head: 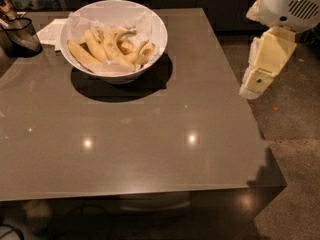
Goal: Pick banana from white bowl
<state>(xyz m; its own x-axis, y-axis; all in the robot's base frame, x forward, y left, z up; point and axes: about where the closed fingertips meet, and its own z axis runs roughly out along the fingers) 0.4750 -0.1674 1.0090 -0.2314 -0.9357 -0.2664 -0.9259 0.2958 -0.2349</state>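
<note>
The white bowl (156, 28) stands on the far left part of the grey table (150, 154). It is lined with crumpled white paper and holds several yellow bananas (107, 49) lying side by side. My gripper (256, 81) is the cream-coloured end of the arm, hanging beyond the table's right edge below the white arm housing (290, 4). It is well to the right of the bowl and apart from it, holding nothing that I can see.
A dark mesh basket (19, 34) stands at the table's far left corner. A white napkin (51, 31) lies between it and the bowl. Speckled floor (295, 149) runs along the table's right side. Dark cabinets line the back.
</note>
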